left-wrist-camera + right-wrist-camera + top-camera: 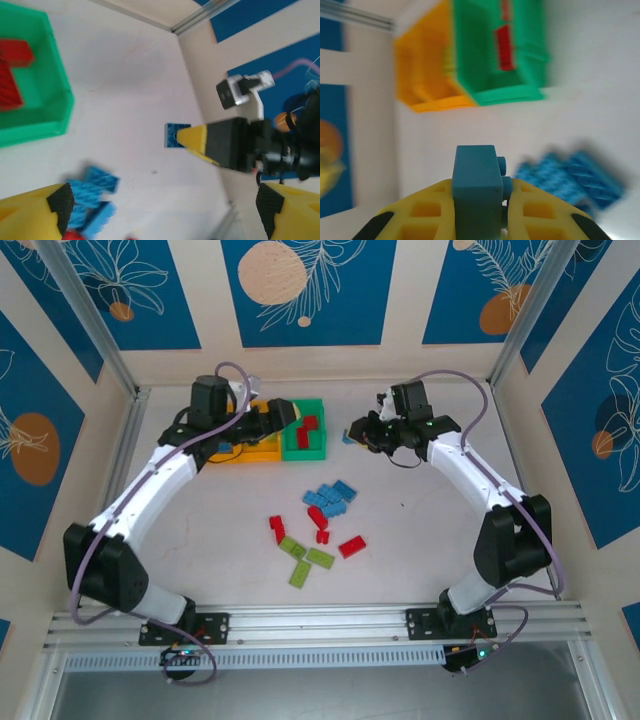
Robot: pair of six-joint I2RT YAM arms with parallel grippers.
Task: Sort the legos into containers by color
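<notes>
Nearest the arm bases, counted three lime green legos (pixel 320 558) lying flat on the table (pixel 420 530), close together. Just beyond and around them, made out four or five red legos (pixel 351 546), scattered, one off to the right. Farther on, found a heap of blue legos (pixel 330 497), roughly four, touching and overlapping, too bunched for a sure count. Beyond the heap and to the right, saw the right gripper (pixel 477 205) clamped narrow on one blue brick (pixel 475 175), pinched upright between both yellow fingers (pixel 535 210), studs facing sideways. Placed that brick just right of the green bin (pixel 303 453), near but not touching. Found it lifted, not resting on the table. At the far side, counted one green bin and one orange-yellow bin (pixel 262 450) touching side by side, with more orange-yellow half hidden under the left arm (pixel 160 475), perhaps a second. Inside the green bin, noted two red bricks (pixel 308 428). Above the bins, found the left gripper (pixel 162 205) spread wide and holding nothing, with the held blue brick ahead of its fingertips.
</notes>
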